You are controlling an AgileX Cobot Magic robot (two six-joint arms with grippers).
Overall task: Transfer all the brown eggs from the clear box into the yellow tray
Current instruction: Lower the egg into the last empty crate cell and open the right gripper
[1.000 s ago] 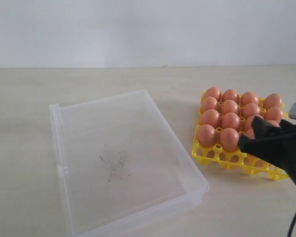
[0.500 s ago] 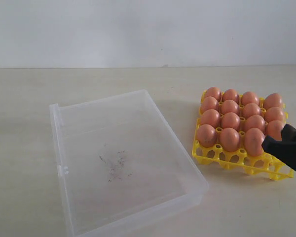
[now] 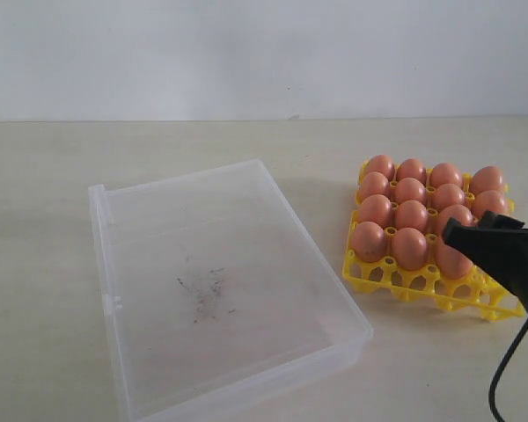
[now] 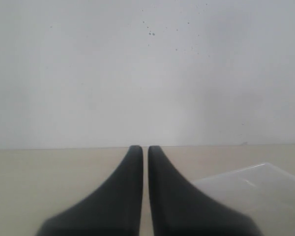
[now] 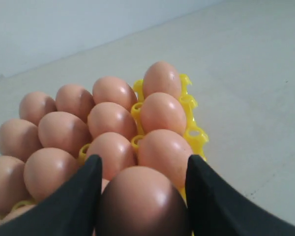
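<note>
Right jaws clasp one brown egg (image 5: 140, 201) above the yellow tray (image 3: 396, 283), just beside the other eggs (image 3: 411, 215). The clear box (image 3: 246, 290) lies empty, so this looks like the last placing. Next: lower gently, then release. Left jaws closed, empty.

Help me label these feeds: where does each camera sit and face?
Exterior view: off the arms, looking down across the clear box and yellow tray to the wall; right gripper at the edge.
Left wrist view: on the left arm, facing the wall; shut left gripper, box corner.
Right wrist view: on the right arm, facing the tray past the brown egg in its gripper.
Shared: exterior and right wrist show the tray.
</note>
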